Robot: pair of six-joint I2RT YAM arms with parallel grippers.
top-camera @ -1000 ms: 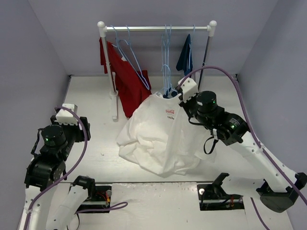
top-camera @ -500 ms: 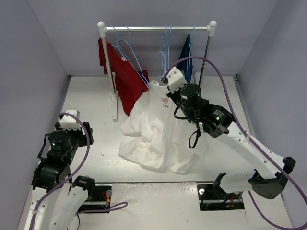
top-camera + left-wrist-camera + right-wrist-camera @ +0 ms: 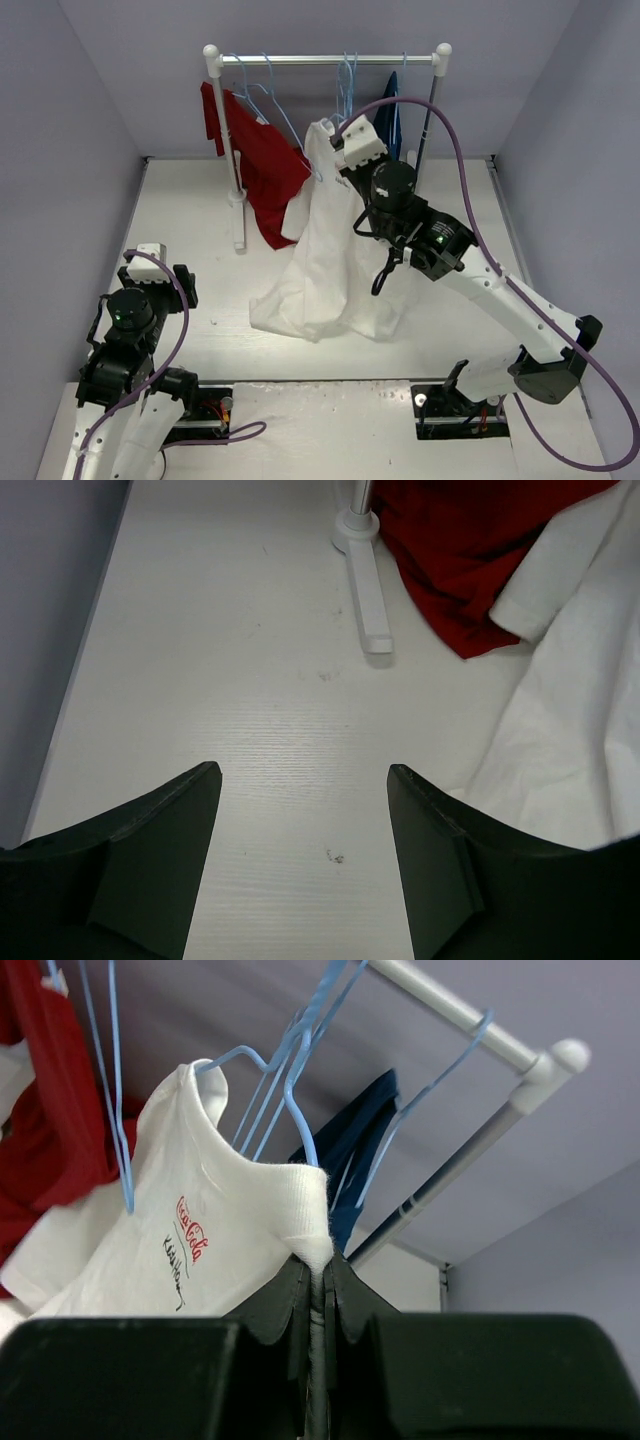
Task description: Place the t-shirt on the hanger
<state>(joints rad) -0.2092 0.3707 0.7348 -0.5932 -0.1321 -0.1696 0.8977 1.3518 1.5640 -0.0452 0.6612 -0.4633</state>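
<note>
The coming move turns on how the collar sits against the wire. In the right wrist view, the right pincer (image 3: pixel 318 1265) has its fingers pressed together on the edge of the neckband of the white short-sleeved t-shirt with a red chest logo (image 3: pixel 150 1260). The thin pale-blue wire hanger (image 3: pixel 302 1120) lies directly above that pinch. It slants from the top centre of the frame down to the collar rim and appears to touch it. The neck opening gapes to the upper left of the grip, and I cannot tell whether the wire's arm is already inside it. The hanger hangs nearly edge-on to this camera, so its long axis seems to run away from the lens, and the collar would likely need to be drawn along that line. In the overhead view the shirt hangs from the upper centre, below the white and metal clothes rail (image 3: pixel 330 59), with its hem pooled on the white desk (image 3: pixel 230 680). A crumpled red shirt (image 3: pixel 470 560) lies to its left. The right arm is plainly the nearer one. The left pincer (image 3: pixel 302 775) is at the lower left, spread wide, holding nothing, well apart from the rail.
</note>
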